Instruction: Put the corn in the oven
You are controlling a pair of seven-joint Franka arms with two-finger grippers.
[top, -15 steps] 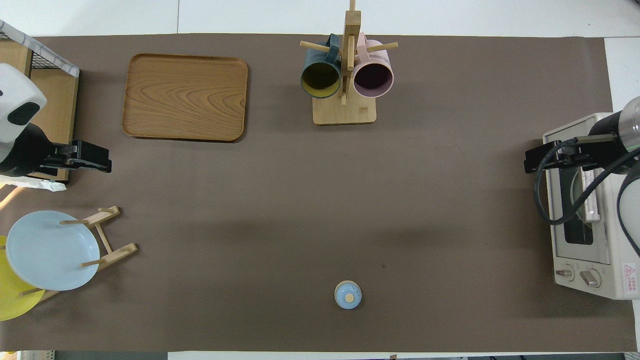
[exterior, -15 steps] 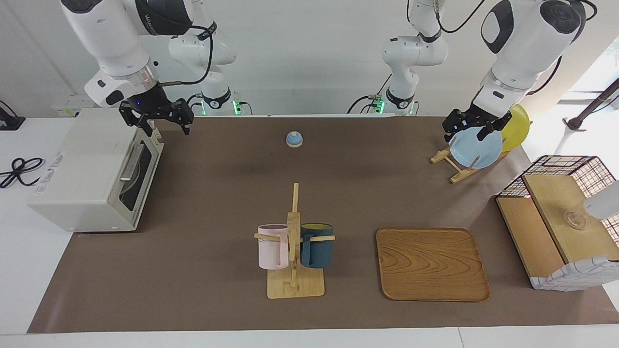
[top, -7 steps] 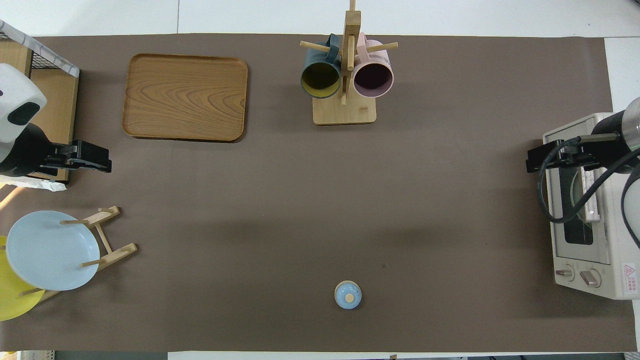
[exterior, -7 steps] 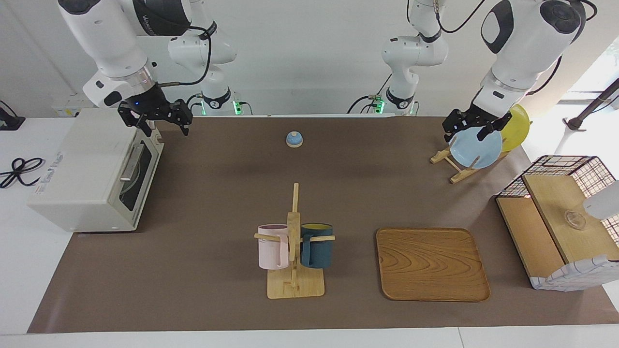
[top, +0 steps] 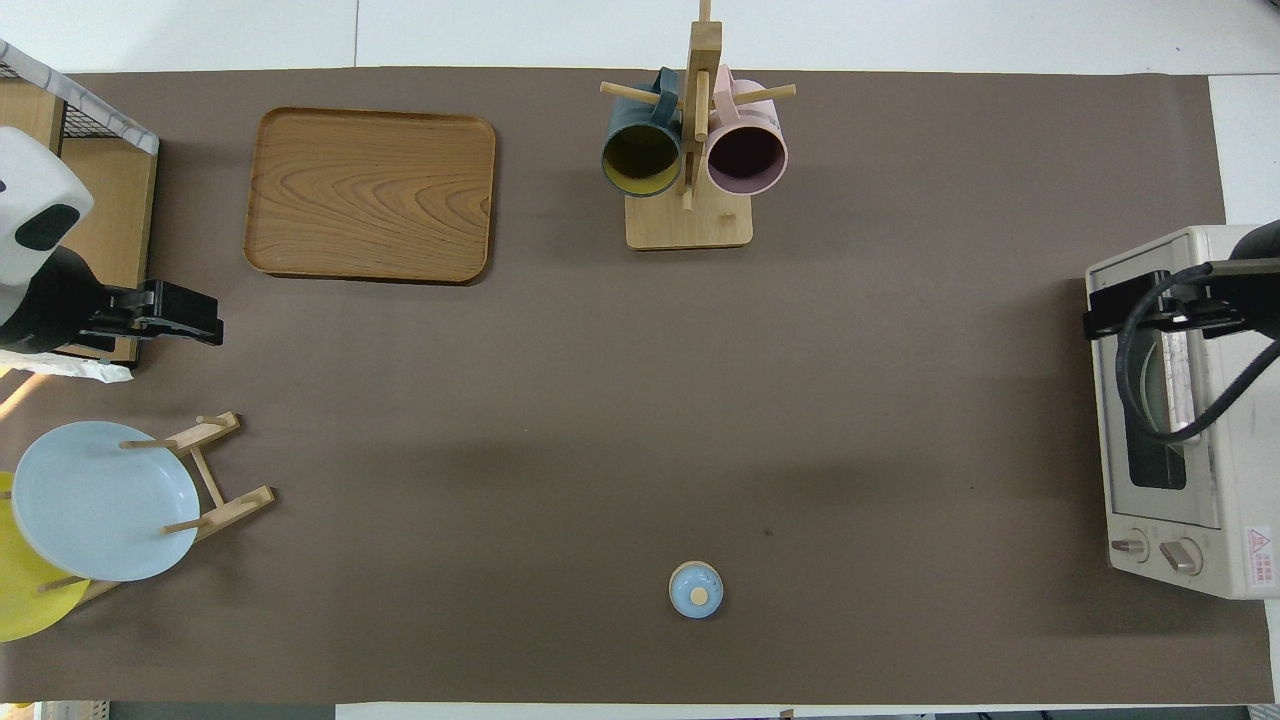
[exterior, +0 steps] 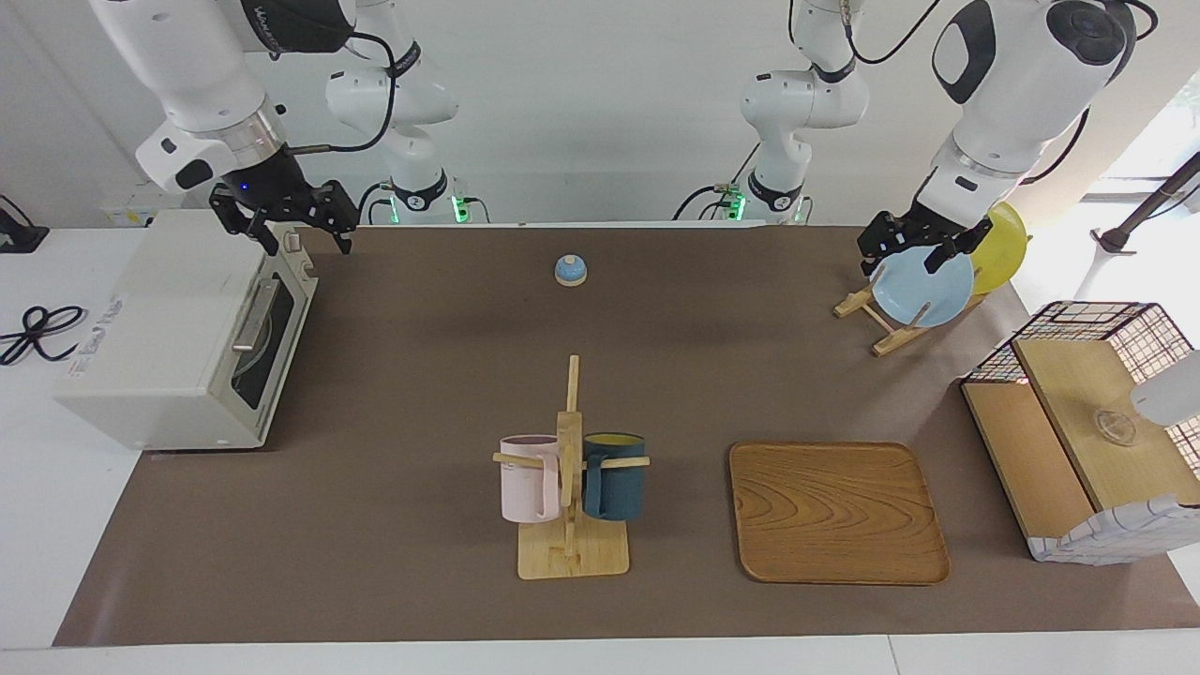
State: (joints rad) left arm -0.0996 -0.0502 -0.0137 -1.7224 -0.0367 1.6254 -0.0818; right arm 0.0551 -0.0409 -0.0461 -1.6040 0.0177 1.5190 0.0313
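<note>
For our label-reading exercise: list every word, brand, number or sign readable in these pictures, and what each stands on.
White lettering on the right arm's black band: blurred, unreadable.
Blue print on the oven top: too small to read.
Sticker beside the oven's knobs: a red warning triangle; its words are unreadable.
No text can be quoted.

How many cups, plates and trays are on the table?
Cups: 2, pink cup and dark teal cup
Plates: 2, light blue plate and yellow plate
Trays: 1, wooden tray
Total: 5
</note>
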